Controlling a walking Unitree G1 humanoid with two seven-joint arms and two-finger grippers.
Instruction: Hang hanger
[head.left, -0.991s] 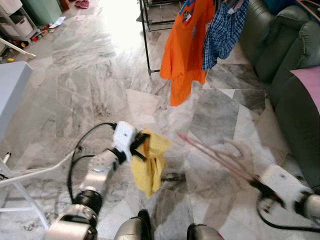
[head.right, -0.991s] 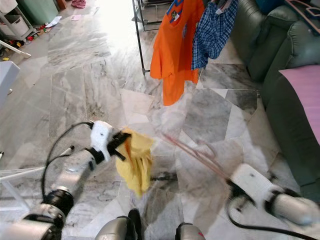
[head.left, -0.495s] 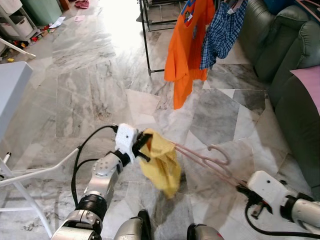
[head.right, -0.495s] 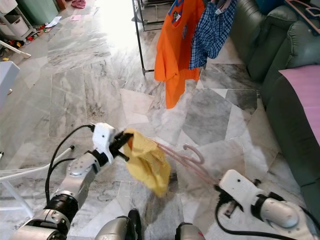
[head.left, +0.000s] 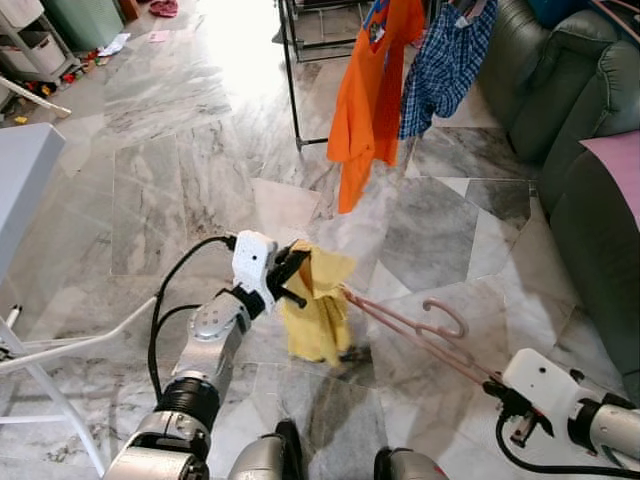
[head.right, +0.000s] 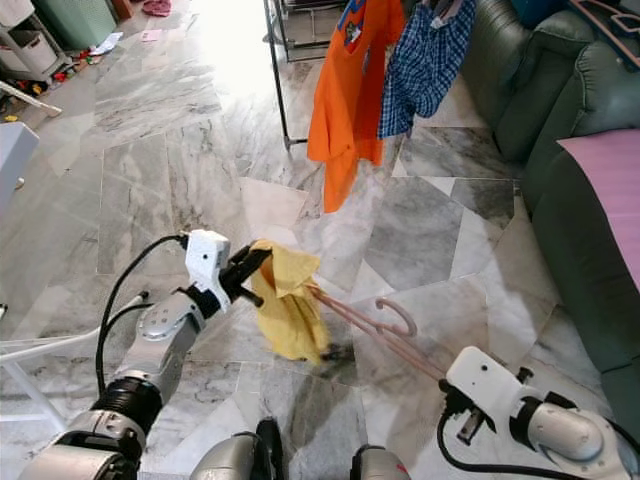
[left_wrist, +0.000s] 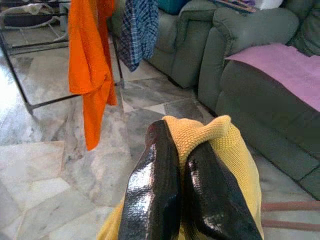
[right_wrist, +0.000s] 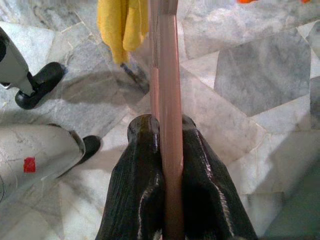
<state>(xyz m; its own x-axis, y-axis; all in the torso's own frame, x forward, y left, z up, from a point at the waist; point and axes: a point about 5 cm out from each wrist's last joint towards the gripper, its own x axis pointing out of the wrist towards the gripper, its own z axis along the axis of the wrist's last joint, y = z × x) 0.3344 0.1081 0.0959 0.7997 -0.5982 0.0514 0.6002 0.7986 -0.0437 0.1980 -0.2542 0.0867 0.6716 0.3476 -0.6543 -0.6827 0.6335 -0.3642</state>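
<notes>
over the marble floor (head.left: 180, 180), left gripper (head.left: 290, 278) pinches the top of a yellow garment (head.left: 318, 315), fingers pressed tight on the cloth. right gripper (right_wrist: 167, 150) at 4 o'clock clamps one end of the pink hanger (head.left: 420, 330), whose far end reaches into the garment

Pink hanger (head.left: 420, 330) slants above floor, yellow garment (head.left: 318, 310) hanging from left gripper.
</notes>
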